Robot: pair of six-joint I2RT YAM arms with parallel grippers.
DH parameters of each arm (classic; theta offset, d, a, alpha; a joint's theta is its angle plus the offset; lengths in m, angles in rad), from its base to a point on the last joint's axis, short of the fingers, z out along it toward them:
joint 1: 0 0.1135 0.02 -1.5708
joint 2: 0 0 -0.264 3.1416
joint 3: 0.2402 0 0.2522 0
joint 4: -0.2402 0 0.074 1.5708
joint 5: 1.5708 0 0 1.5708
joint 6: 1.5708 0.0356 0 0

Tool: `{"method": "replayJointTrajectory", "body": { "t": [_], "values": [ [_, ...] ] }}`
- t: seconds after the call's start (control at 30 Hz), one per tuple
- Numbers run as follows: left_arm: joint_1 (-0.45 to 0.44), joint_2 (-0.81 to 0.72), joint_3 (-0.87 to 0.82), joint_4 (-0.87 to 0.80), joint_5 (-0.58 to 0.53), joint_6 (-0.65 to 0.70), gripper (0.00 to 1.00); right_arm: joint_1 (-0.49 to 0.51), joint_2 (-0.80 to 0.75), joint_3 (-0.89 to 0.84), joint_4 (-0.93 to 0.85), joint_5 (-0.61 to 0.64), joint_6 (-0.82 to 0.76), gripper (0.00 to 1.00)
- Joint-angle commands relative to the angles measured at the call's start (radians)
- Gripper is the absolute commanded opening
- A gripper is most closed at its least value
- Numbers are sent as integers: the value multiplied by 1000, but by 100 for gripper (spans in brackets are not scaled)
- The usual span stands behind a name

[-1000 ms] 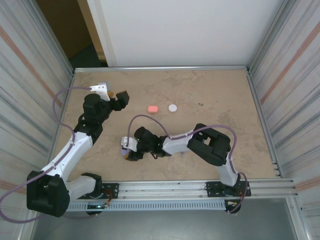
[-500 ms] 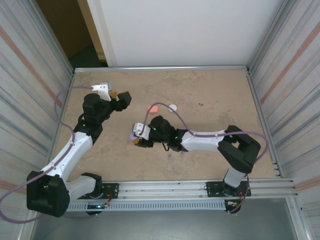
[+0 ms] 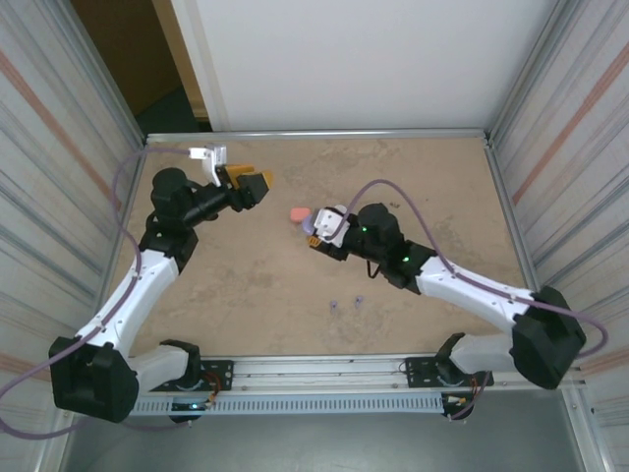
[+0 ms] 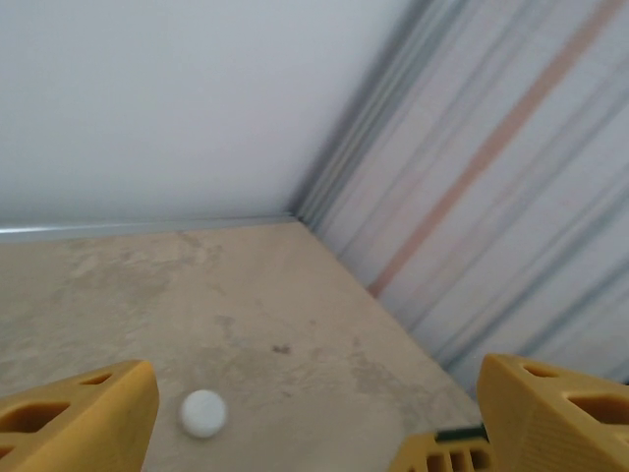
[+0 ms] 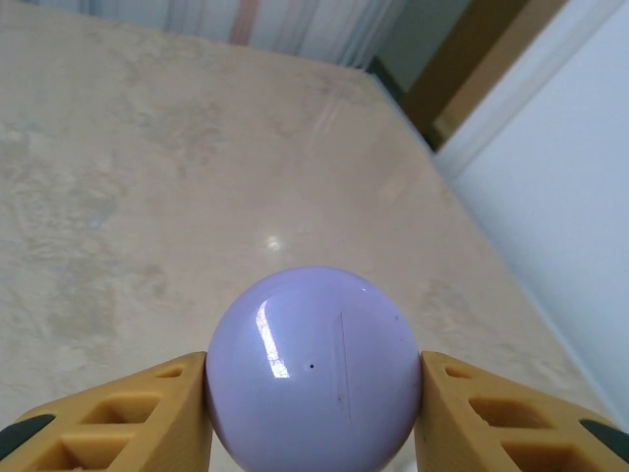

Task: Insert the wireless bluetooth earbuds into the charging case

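Your right gripper [image 3: 316, 229] has swung to the table's far side beside the matte pink case [image 3: 298, 213], its yellow plastic fingers [image 5: 128, 413] clamped on a glossy, rounded lilac charging case [image 5: 313, 369]. Your left gripper [image 3: 257, 185] hangs wide open and empty. Two tiny purple earbuds [image 3: 334, 304] lie on the mottled tan table [image 3: 216, 285] nearer you, too small to tell which way their stems point.
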Motion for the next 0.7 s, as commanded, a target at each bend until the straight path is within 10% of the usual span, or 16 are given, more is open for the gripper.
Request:
{"method": "replayJointTrajectory", "body": {
  "t": [0.0,0.67],
  "values": [
    [6,32,35,104,202,-79,85,-35,-94,-6,-66,21,-83,49],
    [-163,273,225,175,465,-121,85,-129,-236,106,-165,16,-265,50]
  ]
}}
